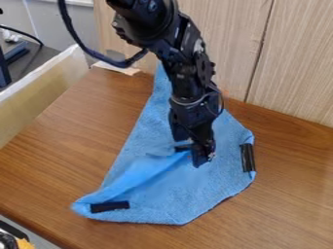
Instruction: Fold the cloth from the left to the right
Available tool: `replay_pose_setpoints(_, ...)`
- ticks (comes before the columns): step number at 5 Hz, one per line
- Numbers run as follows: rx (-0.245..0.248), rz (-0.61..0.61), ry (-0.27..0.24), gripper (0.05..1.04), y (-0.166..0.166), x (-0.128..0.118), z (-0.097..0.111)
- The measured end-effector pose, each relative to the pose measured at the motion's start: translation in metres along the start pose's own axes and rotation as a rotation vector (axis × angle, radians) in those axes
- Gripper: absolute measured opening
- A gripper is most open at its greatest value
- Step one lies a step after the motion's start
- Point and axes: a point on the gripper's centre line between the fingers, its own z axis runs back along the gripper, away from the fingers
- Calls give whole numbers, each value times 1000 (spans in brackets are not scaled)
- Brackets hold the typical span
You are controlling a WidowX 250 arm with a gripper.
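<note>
Camera view: blue cloth point(172, 204) was seen spread on the brown worktop point(292, 194), dark strips noted at its lower-left corner point(110, 206) and right edge point(248, 157), a raised fold pinched near its middle by the downward-pointed gripper point(193, 152).

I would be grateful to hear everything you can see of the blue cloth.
The cloth is light blue, looks soft and slightly fuzzy, and carries a black strip near its lower-left corner and another at its right edge. It lies rumpled on the brown wooden table, a ridge running from the lower left to the gripper at its middle.
</note>
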Motion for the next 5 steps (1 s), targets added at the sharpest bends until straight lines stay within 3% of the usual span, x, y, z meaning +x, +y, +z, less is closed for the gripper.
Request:
replay_pose_setpoints(1,23,-26,-36,1003,-1,1,18)
replay_pose_setpoints(3,94,-30,-127,1000,4,-6,75)
replay_pose_setpoints(4,117,-12,-101,1000,6,-15,89)
replay_pose_setpoints(5,119,-9,-98,1000,7,-15,89)
